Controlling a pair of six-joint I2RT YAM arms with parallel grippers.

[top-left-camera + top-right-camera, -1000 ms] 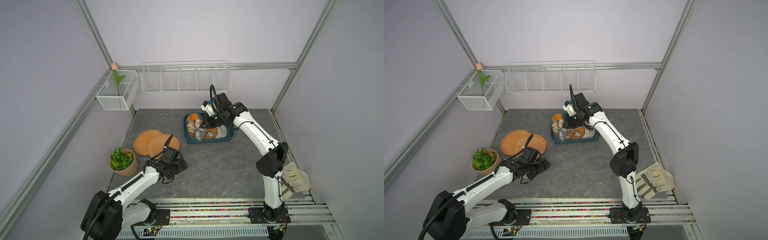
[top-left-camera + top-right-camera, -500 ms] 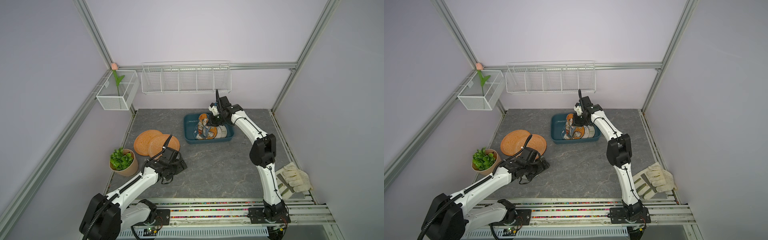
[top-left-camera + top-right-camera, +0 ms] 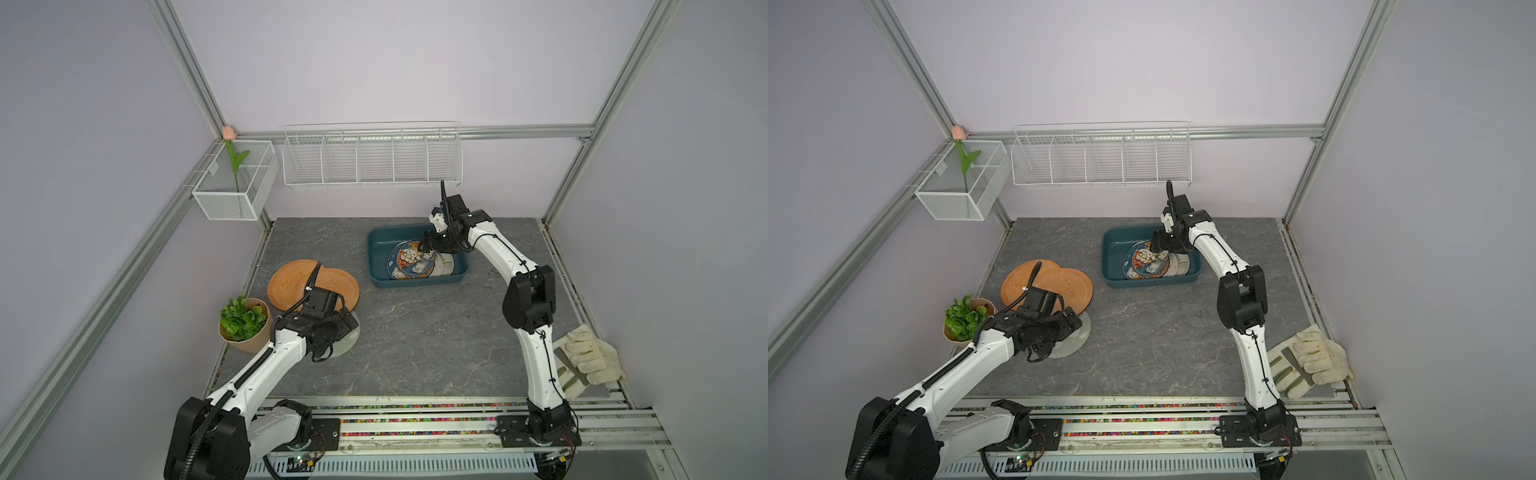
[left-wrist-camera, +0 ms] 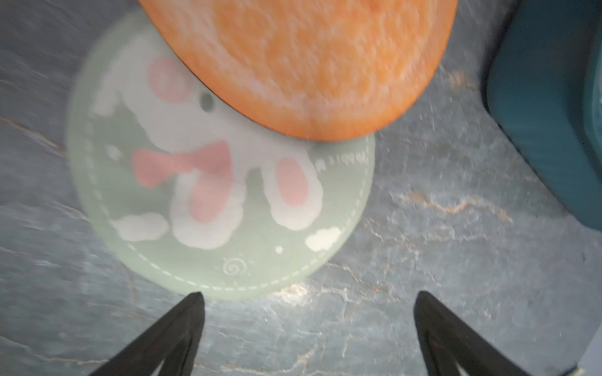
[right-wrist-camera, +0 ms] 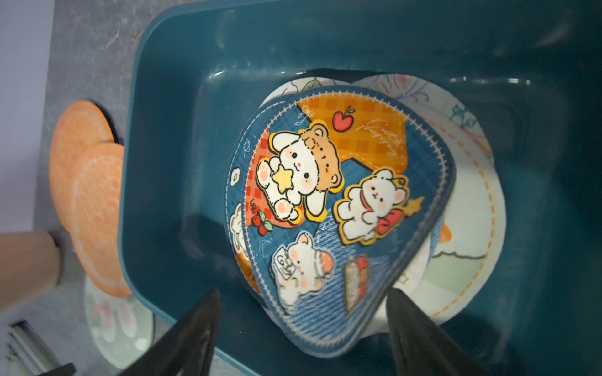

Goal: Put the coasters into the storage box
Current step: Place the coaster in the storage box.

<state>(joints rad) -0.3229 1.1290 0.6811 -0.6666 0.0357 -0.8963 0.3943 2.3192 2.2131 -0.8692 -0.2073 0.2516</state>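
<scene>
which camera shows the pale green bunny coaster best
The left wrist view: the pale green coaster lies large in the frame, bunny print readable though blurred, one edge under an orange coaster. Both top views show only a sliver past the left arm; the right wrist view a blurred part.

Lilac walls (image 3: pixel 374 62) close me in on 3 sides, framed by silver metal posts (image 3: pixel 191 70). My floor (image 3: pixel 415 332) is a grey slab veined like marble. A long white wire basket (image 3: pixel 372 156) hangs on the back wall; a smaller mesh basket (image 3: pixel 224 203) holds 1 pink tulip (image 3: pixel 228 133).

Grey tabletop (image 3: pixel 415 345): storage box (image 3: pixel 415 283); orange coasters (image 3: pixel 291 282); plant pot (image 3: pixel 244 344).
</scene>
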